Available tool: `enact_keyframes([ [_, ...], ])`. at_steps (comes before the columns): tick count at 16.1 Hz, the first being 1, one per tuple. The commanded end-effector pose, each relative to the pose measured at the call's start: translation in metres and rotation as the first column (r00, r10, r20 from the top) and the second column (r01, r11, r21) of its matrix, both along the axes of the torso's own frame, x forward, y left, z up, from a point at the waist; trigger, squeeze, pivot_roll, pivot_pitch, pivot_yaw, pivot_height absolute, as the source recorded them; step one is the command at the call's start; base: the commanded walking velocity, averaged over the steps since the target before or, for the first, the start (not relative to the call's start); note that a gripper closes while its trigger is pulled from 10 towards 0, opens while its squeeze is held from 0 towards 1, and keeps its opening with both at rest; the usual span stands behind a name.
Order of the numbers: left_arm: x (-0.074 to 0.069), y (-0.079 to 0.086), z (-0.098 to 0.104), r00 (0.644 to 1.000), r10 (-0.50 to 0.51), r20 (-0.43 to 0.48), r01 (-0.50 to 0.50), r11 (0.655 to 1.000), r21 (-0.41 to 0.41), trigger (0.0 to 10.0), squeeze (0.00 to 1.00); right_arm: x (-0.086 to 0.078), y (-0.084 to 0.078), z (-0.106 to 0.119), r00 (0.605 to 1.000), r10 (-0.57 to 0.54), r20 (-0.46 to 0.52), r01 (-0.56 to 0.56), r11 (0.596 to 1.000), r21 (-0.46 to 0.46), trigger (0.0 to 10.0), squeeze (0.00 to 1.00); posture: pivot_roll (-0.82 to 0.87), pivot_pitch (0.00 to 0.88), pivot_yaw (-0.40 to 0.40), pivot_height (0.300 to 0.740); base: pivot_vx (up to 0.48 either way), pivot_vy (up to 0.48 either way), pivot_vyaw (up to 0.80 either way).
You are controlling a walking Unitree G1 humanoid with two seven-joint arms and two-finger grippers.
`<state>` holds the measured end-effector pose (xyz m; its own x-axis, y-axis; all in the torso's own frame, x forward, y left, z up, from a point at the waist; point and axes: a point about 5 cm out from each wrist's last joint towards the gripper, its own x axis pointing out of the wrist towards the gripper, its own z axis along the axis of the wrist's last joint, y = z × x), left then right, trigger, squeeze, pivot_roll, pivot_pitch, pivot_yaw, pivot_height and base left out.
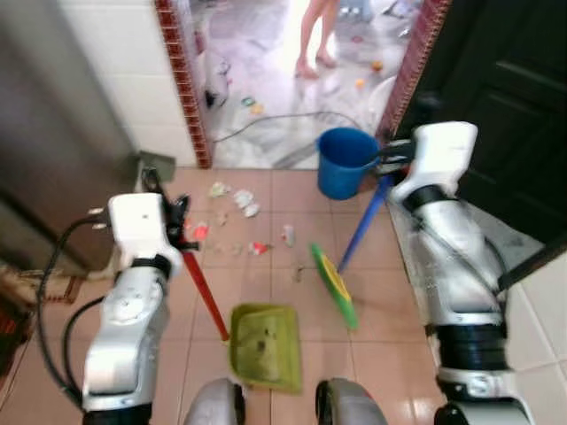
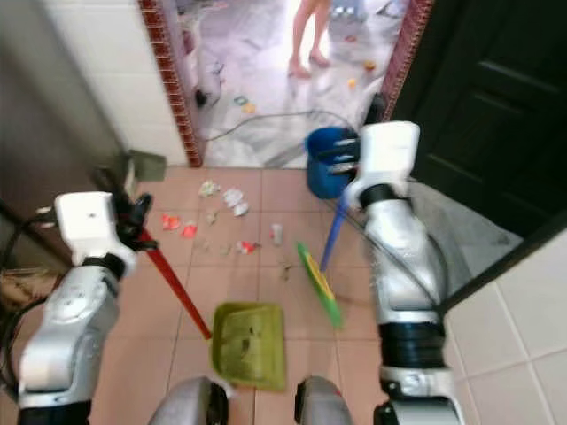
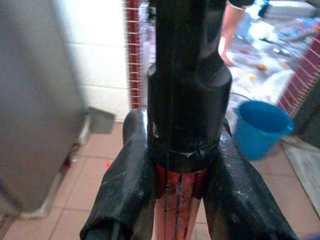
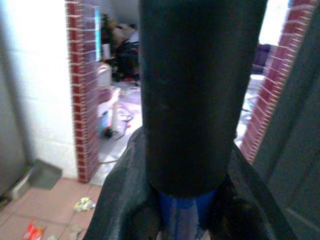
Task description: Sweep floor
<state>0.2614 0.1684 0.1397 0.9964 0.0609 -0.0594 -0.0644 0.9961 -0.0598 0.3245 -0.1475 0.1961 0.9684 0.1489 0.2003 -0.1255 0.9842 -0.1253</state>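
Two tools: blue-handled green broom (image 1: 335, 285), red-handled green dustpan (image 1: 265, 346), litter (image 1: 234, 199) beyond.

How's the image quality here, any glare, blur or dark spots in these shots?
Left eye view: daylight blows out the floor beyond the doorway, the dark door holds little detail, overall soft. Left wrist view: the red dustpan handle looms close and fairly sharp, the blue bucket blurrier. Right wrist view: the blue broom handle is dark, the doorway glaring.
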Motion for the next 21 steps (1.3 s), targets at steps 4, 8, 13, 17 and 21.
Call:
enact_keyframes([
  [4, 0.005, -0.006, 0.016, 0.996, -0.03, 0.079, 0.028, 0.999, 0.022, 10.0, 0.0, -0.004, -0.005, 0.008, 0.995, -0.04, 0.093, 0.047, 0.996, -0.075, 10.0, 0.0, -0.03, 0.113, 0.036, 0.74, 0.0, 0.0, 0.0],
  [8, 0.01, -0.005, 0.017, 0.994, -0.061, 0.094, 0.059, 0.998, 0.026, 10.0, 0.0, -0.006, -0.005, 0.004, 0.993, -0.056, 0.103, 0.066, 0.993, -0.095, 10.0, 0.0, -0.05, 0.095, 0.047, 0.74, 0.0, 0.0, 0.0],
  [13, 0.008, -0.014, 0.007, 0.996, -0.058, 0.067, 0.058, 0.998, -0.007, 10.0, 0.0, -0.018, -0.006, -0.01, 0.99, -0.11, 0.088, 0.12, 0.985, -0.125, 10.0, 0.0, -0.07, 0.116, 0.053, 0.74, 0.251, 0.0, 0.0],
  [17, 0.008, -0.013, 0.009, 0.996, -0.052, 0.073, 0.052, 0.999, 0.002, 10.0, 0.0, -0.012, -0.006, -0.011, 0.99, -0.116, 0.079, 0.123, 0.987, -0.099, 10.0, 0.0, -0.06, 0.132, 0.037, 0.74, 0.42, 0.061, 0.0],
  [21, 0.01, -0.007, 0.004, 0.998, -0.01, 0.066, 0.006, 0.999, 0.049, 10.0, 0.0, -0.015, -0.003, -0.015, 0.993, -0.095, 0.066, 0.102, 0.988, -0.112, 10.0, 0.0, -0.07, 0.136, 0.033, 0.74, 0.389, 0.279, 0.0],
])
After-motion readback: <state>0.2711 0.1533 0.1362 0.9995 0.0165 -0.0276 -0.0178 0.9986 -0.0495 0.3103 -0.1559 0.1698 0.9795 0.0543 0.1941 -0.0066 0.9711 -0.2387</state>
